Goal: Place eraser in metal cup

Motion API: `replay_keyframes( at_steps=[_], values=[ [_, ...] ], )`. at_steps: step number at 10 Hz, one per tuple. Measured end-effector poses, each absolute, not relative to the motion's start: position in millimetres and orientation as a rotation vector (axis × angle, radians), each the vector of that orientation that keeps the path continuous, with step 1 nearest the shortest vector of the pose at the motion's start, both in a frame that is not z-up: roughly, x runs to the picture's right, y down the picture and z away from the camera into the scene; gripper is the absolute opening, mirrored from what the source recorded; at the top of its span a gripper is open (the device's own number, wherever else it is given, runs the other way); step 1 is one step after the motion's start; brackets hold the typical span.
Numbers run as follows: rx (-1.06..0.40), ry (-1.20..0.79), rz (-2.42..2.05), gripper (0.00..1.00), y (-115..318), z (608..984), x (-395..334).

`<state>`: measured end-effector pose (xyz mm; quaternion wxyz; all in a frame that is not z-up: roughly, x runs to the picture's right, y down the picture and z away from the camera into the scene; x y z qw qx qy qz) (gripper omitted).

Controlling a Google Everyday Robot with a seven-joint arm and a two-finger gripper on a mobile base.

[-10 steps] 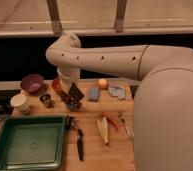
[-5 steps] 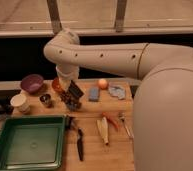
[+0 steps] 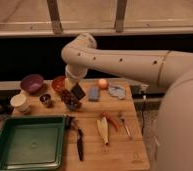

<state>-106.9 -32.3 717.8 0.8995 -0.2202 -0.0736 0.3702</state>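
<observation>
My gripper point(image 3: 72, 96) hangs from the arm that reaches in from the right, just in front of the red bowl. It is shut on the eraser point(image 3: 78, 91), a small black block held tilted well above the wooden table. The metal cup point(image 3: 46, 100), small and dark silver, stands on the table to the left of the gripper, about a hand's width away, and nothing shows inside it.
A purple bowl point(image 3: 32, 82), a red bowl point(image 3: 58, 83) and a white cup point(image 3: 20, 102) stand near the metal cup. A blue block point(image 3: 93, 93), an orange ball point(image 3: 103, 83), a green tray point(image 3: 25, 142), a black-handled knife point(image 3: 80, 146) and some utensils point(image 3: 107, 127) are also here.
The arm has swung clearly to the right. The gripper stays by the red bowl with the eraser in it.
</observation>
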Motion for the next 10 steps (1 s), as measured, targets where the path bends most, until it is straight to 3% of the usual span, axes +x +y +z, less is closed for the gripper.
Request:
replay_keyframes(
  at_steps=[2, 10],
  values=[
    [-0.451, -0.238, 0.735, 0.00, -47, 723, -125],
    [-0.433, -0.268, 0.473, 0.00, -96, 733, -222]
  ],
)
